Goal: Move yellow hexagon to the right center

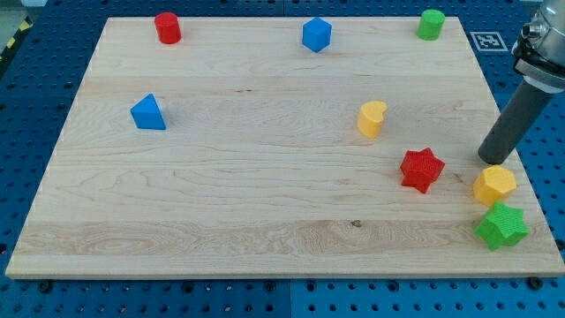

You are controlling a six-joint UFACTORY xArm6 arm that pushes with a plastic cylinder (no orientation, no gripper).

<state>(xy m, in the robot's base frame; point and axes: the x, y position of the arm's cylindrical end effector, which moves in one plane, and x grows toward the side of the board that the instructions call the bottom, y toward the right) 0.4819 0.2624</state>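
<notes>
The wooden tabletop [265, 177] carries eight small blocks, and the yellow hexagon [494, 185] sits close to the view's right edge, a little below the middle height of the board. My tip [491, 161] rests just above the hexagon's upper edge – touching it or very nearly so, I cannot tell which. The arm has no jawed end effector, only the dark rod slanting up toward the view's upper right, so nothing is gripped. Just below the hexagon lies the green star [501, 227], near the board's lower right corner and close against the hexagon. The red star [421, 170] sits to the hexagon's left, apart from it. Further up and left stands a yellow heart-like block [372, 118]. Along the view's top edge are a red cylinder [168, 28], a blue cube-like block [316, 34] and a green cylinder [431, 24] – while a blue triangular block [148, 113] stands alone at the view's left
</notes>
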